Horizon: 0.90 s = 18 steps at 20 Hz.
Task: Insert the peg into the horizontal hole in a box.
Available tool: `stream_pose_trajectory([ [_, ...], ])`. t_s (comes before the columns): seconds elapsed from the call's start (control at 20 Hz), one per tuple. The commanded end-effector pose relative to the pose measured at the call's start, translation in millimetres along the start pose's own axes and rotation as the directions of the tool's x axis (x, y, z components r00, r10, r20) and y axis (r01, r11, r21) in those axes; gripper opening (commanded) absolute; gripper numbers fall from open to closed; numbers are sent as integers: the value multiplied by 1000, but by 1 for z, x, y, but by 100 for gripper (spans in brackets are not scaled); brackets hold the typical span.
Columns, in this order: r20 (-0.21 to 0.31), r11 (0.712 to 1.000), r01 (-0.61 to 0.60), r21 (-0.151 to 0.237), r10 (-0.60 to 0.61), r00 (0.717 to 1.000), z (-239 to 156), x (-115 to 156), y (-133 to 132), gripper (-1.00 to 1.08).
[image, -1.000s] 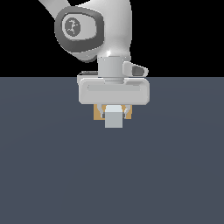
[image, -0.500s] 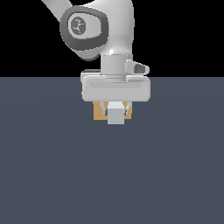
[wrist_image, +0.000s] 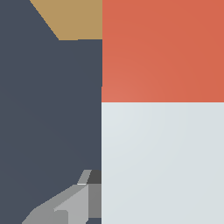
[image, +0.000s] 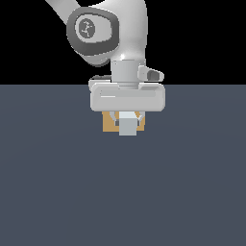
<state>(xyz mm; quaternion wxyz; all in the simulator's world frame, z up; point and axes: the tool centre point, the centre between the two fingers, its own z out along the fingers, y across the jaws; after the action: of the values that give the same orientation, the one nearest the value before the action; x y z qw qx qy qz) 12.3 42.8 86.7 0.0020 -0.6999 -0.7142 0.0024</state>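
Observation:
My gripper (image: 128,120) is shut on the peg (image: 128,126), which I see end-on in the exterior view as a pale grey square just below the white hand. The tan box (image: 109,124) stands directly behind the peg, and only its edges show on either side of it. The hole is hidden behind the peg and the fingers. In the wrist view the peg (wrist_image: 162,162) fills half the picture, pale grey with its red-orange end toward a corner of the box (wrist_image: 72,17). One grey finger (wrist_image: 72,205) shows beside the peg.
A flat dark grey-blue floor (image: 57,192) spreads all around the box. The arm's grey-and-white wrist joint (image: 93,31) hangs above the hand. Nothing else shows.
The gripper and the peg have drifted slightly to the exterior view's right. The peg's end looks a little smaller and higher, closer to the box.

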Motion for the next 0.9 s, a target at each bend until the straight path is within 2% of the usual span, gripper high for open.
stream_pose_trajectory([
  [0.0,-1,1000,1,-4,-1,1000,-2,7,1,-100],
  [0.55,-1,1000,2,-8,-2,1000,-4,82,1,-100],
  [0.85,-1,1000,2,-9,-2,1000,-5,98,2,-100],
])
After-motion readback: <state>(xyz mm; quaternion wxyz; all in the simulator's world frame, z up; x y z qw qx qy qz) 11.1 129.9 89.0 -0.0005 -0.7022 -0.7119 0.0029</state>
